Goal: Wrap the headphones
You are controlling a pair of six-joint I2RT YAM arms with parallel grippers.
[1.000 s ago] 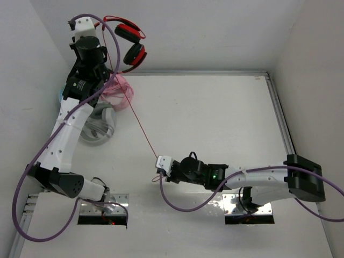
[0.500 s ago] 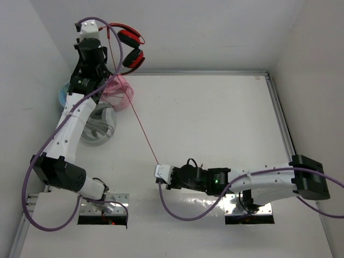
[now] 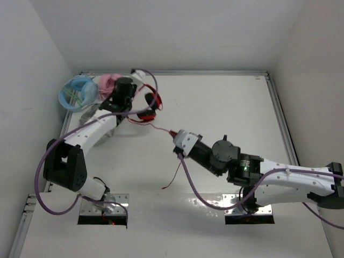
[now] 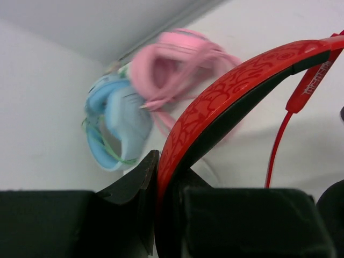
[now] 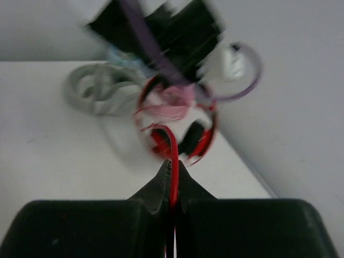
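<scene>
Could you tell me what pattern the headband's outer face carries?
The headband is red with swirling scrollwork, clearest in left wrist view.

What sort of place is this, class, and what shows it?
Probably a robot test cell: plain white walls box in a white table, a white-and-black left arm and right arm are bolted at its edge, handling red over-ear headphones.

**Obscured regions.**
Beyond the right gripper (image 5: pixel 172 172) we find the headphones (image 5: pixel 200 144) blurred; beside the left gripper (image 4: pixel 164 183), the picture's edge crops them.
</scene>
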